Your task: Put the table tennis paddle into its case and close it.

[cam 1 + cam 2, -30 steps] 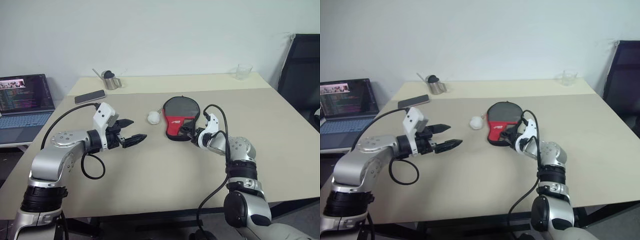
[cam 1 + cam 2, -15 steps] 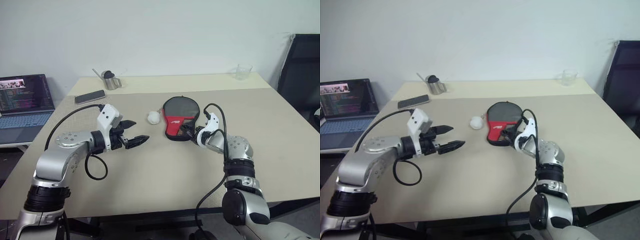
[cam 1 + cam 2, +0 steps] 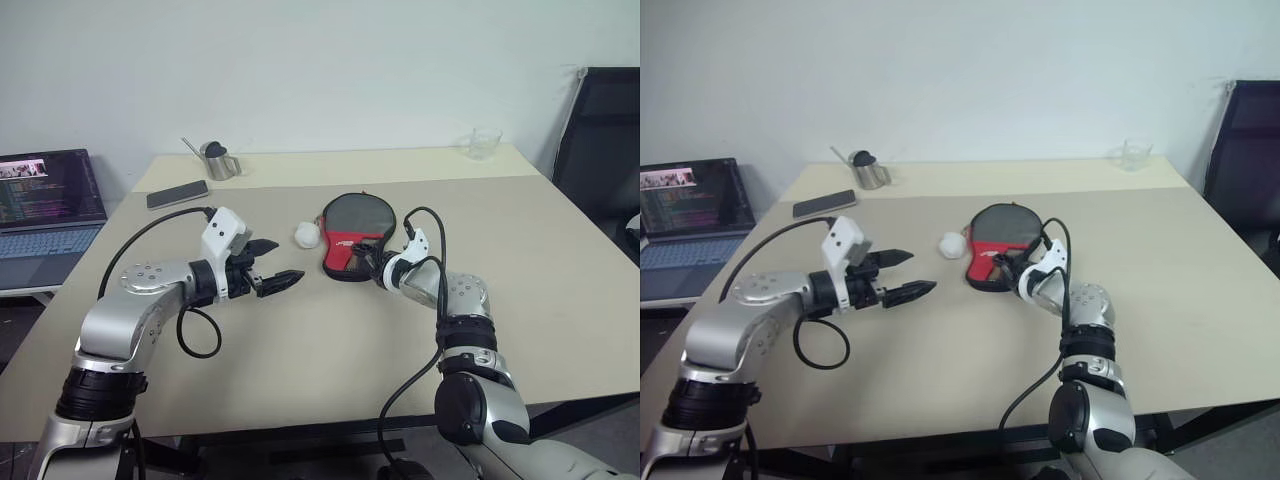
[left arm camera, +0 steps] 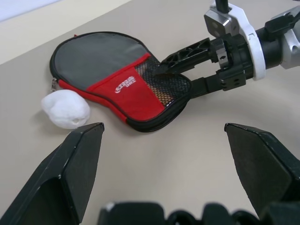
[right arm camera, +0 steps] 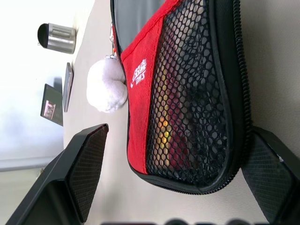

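The case (image 4: pixel 119 86) is seen lying flat on the table (image 3: pixel 330 330), directly ahead of the right gripper (image 4: pixel 185 70), whose two black fingers are spread wide, one laid over the mesh end and the other low beside it, with nothing clamped between them. The table tennis paddle (image 5: pixel 187 117) appears already to be inside: through the mesh something tan and reddish can be made out, probably the handle, though the netting obscures it. The insertion can therefore be judged done, and the closing is what is left; how far the zip is drawn around the rim cannot be told. The left gripper (image 3: pixel 268 268) is held off the table, well short of the case and to its side, its fingers likewise parted and empty. The case is paddle-shaped soft fabric, matte dark grey over its rounded head and red below with a small white logo, ending in a black honeycomb mesh panel bordered by a coiled zip. A fluffy white pompom (image 4: pixel 65 109) (seemingly a zip-pull charm) rests just beside the rounded end, far from the right gripper.
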Controlling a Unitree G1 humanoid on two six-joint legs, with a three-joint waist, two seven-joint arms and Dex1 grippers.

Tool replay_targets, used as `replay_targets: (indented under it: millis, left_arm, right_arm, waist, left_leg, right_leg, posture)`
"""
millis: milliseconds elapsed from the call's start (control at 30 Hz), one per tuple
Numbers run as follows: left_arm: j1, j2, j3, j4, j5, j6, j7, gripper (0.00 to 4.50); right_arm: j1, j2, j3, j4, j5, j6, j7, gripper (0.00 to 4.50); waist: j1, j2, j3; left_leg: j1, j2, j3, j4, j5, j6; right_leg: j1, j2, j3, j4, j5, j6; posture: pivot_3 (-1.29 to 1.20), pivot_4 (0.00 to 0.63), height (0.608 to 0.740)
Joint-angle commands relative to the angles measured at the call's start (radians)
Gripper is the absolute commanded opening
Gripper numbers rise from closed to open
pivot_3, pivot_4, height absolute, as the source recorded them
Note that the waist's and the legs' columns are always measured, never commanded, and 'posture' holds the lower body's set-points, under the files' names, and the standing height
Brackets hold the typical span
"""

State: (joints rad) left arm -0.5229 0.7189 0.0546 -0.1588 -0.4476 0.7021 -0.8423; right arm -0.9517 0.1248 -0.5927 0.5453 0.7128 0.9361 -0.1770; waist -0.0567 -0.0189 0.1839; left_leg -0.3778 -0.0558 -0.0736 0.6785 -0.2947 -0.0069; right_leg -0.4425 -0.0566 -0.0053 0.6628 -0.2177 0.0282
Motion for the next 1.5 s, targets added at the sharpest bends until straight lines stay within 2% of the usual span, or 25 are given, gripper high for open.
replay_targets:
  millis: [33,133,467,767,1100,1333,1500]
  left_arm:
    - [-0.015,0.003,0.011,-0.025,0.001,-0.025,0.000,4.50]
    - [-0.013,0.006,0.012,-0.025,0.001,-0.028,0.001,4.50]
    - [-0.013,0.002,0.009,-0.024,0.009,-0.038,0.007,4.50]
    - [-0.013,0.004,0.003,-0.025,0.013,-0.042,0.004,4.50]
    - [-0.033,0.005,-0.018,0.005,0.026,-0.053,-0.017,4.50]
    - [-0.079,-0.038,-0.063,0.057,0.042,-0.080,-0.040,4.50]
    - [-0.102,-0.037,-0.076,0.097,0.051,-0.101,-0.064,4.50]
  right_arm:
    - [-0.011,0.013,0.020,0.010,0.009,-0.027,-0.008,4.31]
    - [-0.009,0.002,0.026,0.024,-0.001,-0.046,-0.015,3.53]
    - [-0.001,-0.012,0.049,0.047,-0.020,-0.068,-0.017,0.01]
    - [0.043,-0.064,0.094,-0.029,-0.009,0.039,0.021,0.01]
    - [0.211,-0.144,0.131,-0.345,0.087,0.429,0.063,0.01]
    - [0.328,-0.262,0.153,-0.532,0.116,0.659,0.153,0.01]
    - [0.430,-0.338,0.205,-0.619,0.194,0.678,0.194,0.01]
  waist:
    - [0.000,0.000,0.000]
    - [0.000,0.000,0.000]
    - [0.000,0.000,0.000]
    - [0.002,0.000,0.000]
    - [0.017,0.000,0.000]
    - [0.025,0.000,0.000]
    - [0.026,0.000,0.000]
  left_leg:
    - [0.000,0.000,0.000,0.000,0.000,0.000]
    - [0.001,0.000,0.000,0.000,0.000,0.000]
    - [0.000,0.000,0.000,0.000,0.000,0.000]
    - [-0.001,0.000,-0.001,0.000,0.000,0.000]
    - [-0.003,0.000,-0.002,-0.001,0.000,0.000]
    - [-0.003,0.000,-0.001,-0.001,0.000,0.000]
    - [-0.003,0.000,-0.002,-0.001,0.000,0.001]
  right_leg:
    - [0.000,0.000,0.000,0.000,0.000,0.000]
    - [0.000,0.000,0.000,0.000,0.000,-0.001]
    - [0.000,0.000,0.000,-0.001,0.000,-0.001]
    - [0.000,0.000,-0.001,-0.002,0.000,-0.001]
    - [0.000,0.000,-0.002,-0.005,0.000,-0.001]
    - [0.001,0.000,-0.003,-0.005,0.000,0.000]
    - [0.001,0.001,-0.003,-0.006,0.000,0.000]
  posture:
    - [0.00,0.150,0.740]
    - [0.00,0.150,0.740]
    - [0.00,0.150,0.740]
    - [0.00,0.150,0.740]
    - [0.00,0.150,0.740]
    - [0.00,0.150,0.740]
    - [0.00,0.150,0.740]
